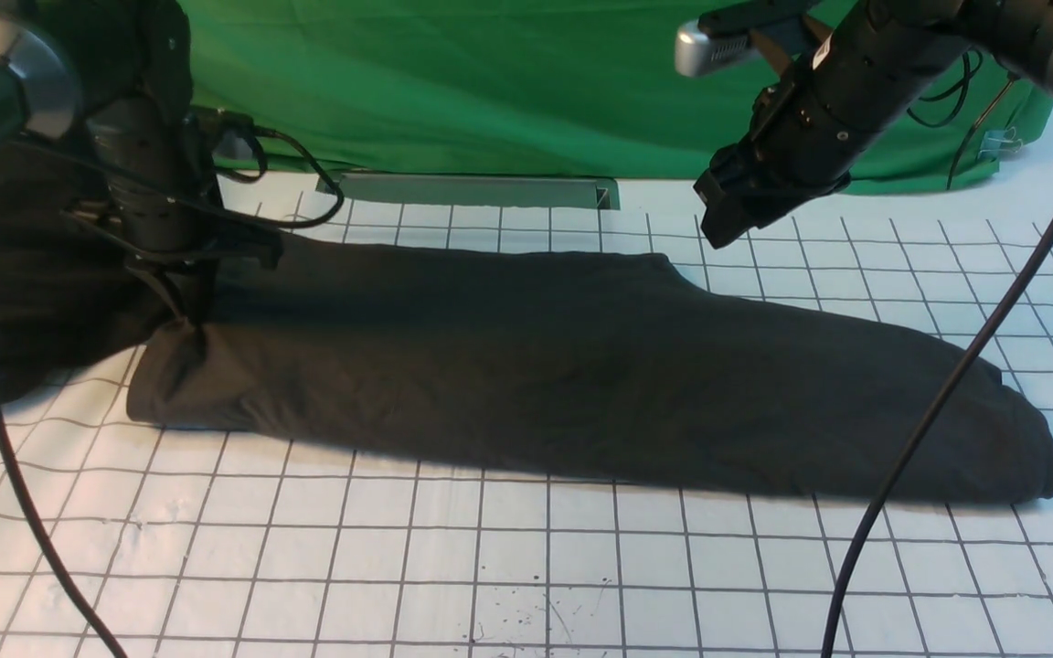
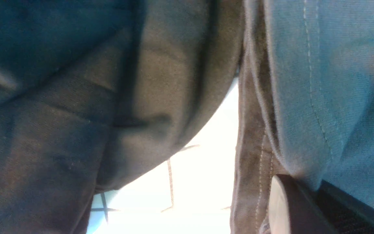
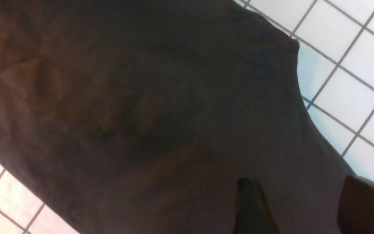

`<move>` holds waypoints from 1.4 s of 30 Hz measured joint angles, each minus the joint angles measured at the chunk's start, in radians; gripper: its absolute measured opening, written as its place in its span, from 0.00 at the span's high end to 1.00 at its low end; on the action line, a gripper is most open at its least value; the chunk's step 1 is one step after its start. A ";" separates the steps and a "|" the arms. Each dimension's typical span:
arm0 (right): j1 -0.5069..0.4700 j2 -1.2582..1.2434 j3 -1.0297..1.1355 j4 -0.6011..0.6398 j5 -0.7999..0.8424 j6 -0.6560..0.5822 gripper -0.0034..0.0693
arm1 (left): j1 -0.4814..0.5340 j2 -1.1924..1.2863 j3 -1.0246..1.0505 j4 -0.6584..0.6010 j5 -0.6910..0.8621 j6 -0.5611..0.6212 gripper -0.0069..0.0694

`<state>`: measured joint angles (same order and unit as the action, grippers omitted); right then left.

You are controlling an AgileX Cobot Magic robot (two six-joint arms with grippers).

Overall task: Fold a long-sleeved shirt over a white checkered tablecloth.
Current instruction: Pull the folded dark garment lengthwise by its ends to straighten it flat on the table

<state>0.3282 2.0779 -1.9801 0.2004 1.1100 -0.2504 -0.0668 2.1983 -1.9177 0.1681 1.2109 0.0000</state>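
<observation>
The long-sleeved shirt (image 1: 581, 375) lies as a long dark strip across the white checkered tablecloth (image 1: 490, 567), with no print showing. At its left end my left gripper (image 1: 190, 315) points down and is shut on a pinched-up bit of the fabric. The left wrist view shows one finger (image 2: 287, 208) pressed against a stitched hem of the shirt (image 2: 161, 81), and a patch of tablecloth (image 2: 200, 182) beyond. My right gripper (image 1: 718, 224) hangs open above the shirt, a little right of its middle, clear of it. Its two fingers (image 3: 252, 208) stand apart over the shirt (image 3: 141, 113), holding nothing.
A blacker bulky garment (image 1: 15, 274) is heaped at the far left behind the left arm. A grey metal bar (image 1: 481, 190) lies along the back edge under the green backdrop (image 1: 490, 82). Black cables (image 1: 938, 402) cross the right and left foreground.
</observation>
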 joint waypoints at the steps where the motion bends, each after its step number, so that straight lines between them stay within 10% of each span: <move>1: 0.000 0.000 0.000 -0.006 0.020 0.006 0.48 | 0.000 0.008 0.000 0.012 0.000 -0.021 0.87; 15: -0.047 -0.080 0.104 -0.216 0.099 0.152 0.43 | 0.000 -0.006 0.000 0.148 0.003 -0.106 0.31; 26: -0.339 -0.165 0.398 -0.142 0.103 0.183 0.22 | 0.002 -0.193 0.021 -0.002 0.002 -0.073 0.89; 31: -0.391 -0.165 0.493 -0.135 0.016 0.192 0.12 | -0.039 -0.241 0.133 -0.206 -0.066 0.013 0.92; 42: -0.395 -0.035 0.531 -0.117 -0.118 0.200 0.15 | -0.073 -0.186 0.443 -0.062 -0.270 -0.050 0.92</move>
<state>-0.0672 2.0432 -1.4495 0.0838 0.9922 -0.0505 -0.1398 2.0118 -1.4745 0.1062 0.9414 -0.0504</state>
